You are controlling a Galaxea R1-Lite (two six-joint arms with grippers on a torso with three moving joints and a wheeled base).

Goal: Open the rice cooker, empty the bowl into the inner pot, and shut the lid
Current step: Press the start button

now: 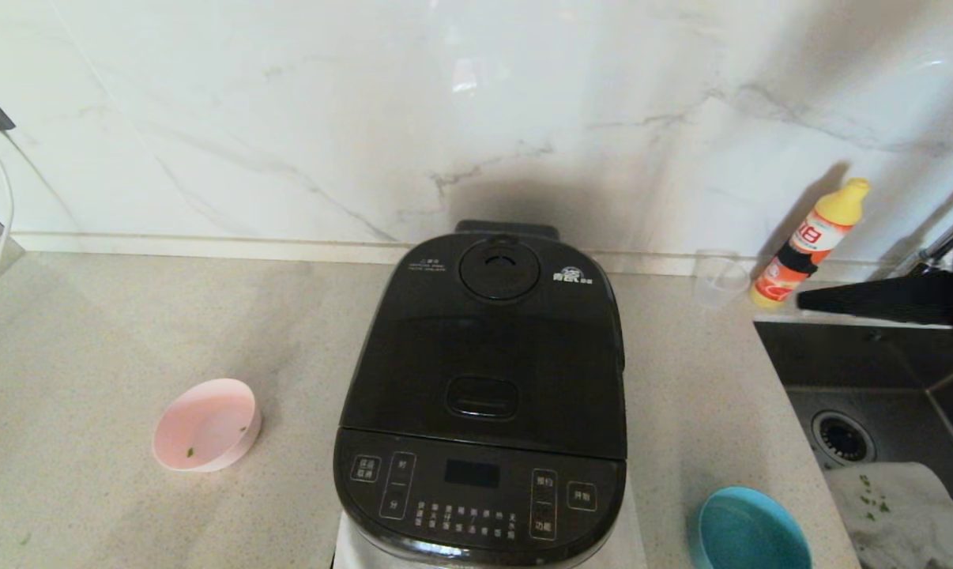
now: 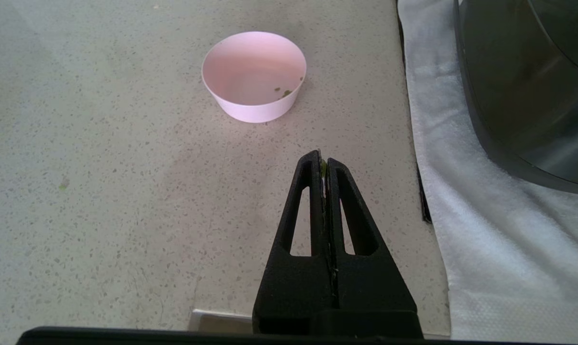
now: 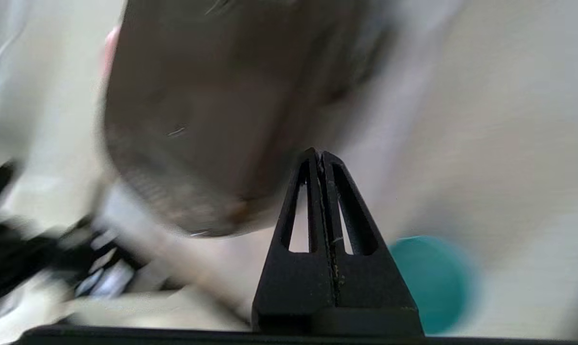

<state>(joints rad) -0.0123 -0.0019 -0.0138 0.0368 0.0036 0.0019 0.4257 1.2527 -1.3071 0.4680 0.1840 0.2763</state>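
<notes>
The big shiny black rice cooker (image 1: 480, 395) sits mid-counter on a white cloth (image 2: 485, 230), w/ its glossy black hinged lid (image 1: 484, 348) shut. So the inner pot is hidden inside. The front panel has white Chinese button labels, too small to read. A small white logo sits by the round steam vent (image 1: 499, 269).

The yellow-capped orange squeeze bottle (image 1: 810, 243) by the wall has red & white writing on it, hard to read. A clear plastic cup (image 1: 720, 278) stands just beside it.

The round pink plastic bowl (image 1: 206, 424) is on the counter to the cooker's left, near but not touching. It only has a few green bits inside. The round blue bowl (image 1: 749, 531) is at the front right, cut off at the edge; can't see inside it well.

Left gripper (image 2: 322, 163) hovers over the counter near the pink bowl, fingers pressed together, holding nothing. Right gripper (image 3: 317, 155) is up over the sink (image 1: 872, 371) side, fingers together too, nothing in it. Its wrist view is very smeared.
</notes>
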